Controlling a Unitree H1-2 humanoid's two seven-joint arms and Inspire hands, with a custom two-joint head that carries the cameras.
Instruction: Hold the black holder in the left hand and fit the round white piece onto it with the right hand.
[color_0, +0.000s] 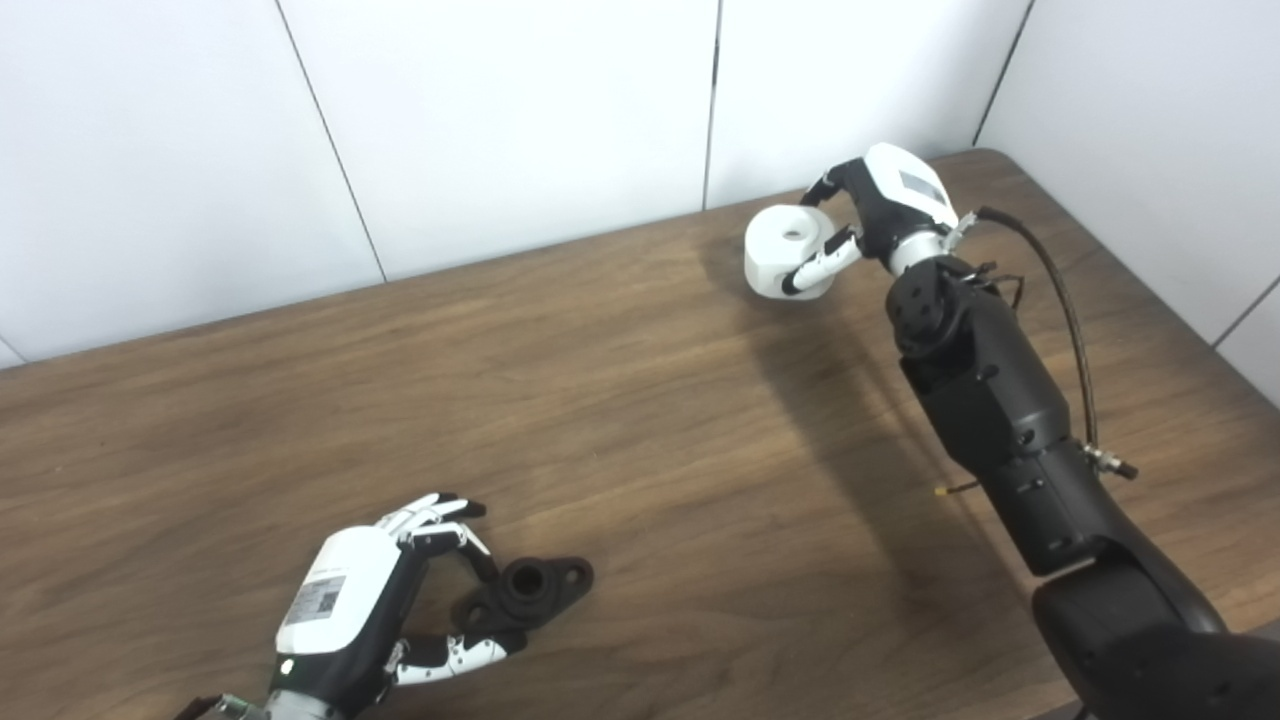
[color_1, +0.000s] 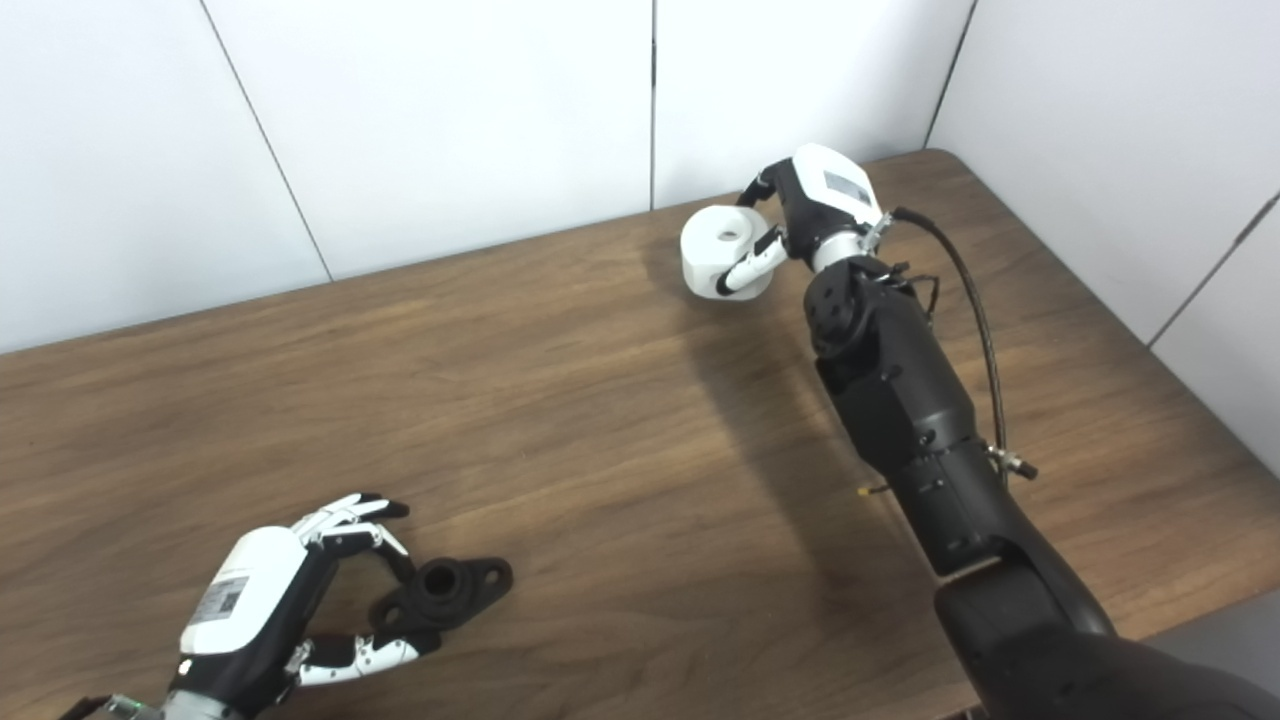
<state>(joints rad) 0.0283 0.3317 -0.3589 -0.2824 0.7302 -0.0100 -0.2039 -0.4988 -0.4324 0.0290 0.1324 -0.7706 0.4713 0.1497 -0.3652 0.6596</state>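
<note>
No containers on the bench (color_0: 640, 400). One black holder (color_0: 527, 592), one round white piece (color_0: 790, 250), two hands.

The black holder is a flanged part with a round bore in its raised centre and an ear with a small hole at each end. It lies flat on the wooden bench near the front edge, at lower left. The left hand (color_0: 385, 600) is beside it, fingers apart and curled around the holder's left end; the thumb lies along the near side and the fingers (color_0: 440, 515) arch over the far side. Whether they touch the holder cannot be told. The holder sits on the bench, not lifted.

The round white piece is a thick disc with a small centre hole, at the far right of the bench near the white wall panels (color_0: 500, 120). The right hand (color_1: 800, 215) is clamped on it, thumb across the near side, fingers behind. Whether the piece rests on the bench or is just above it is unclear.

The two parts are well apart. Bare wood lies between them, crossed by the right arm's shadow. A black cable (color_0: 1060, 300) loops alongside the right forearm.
</note>
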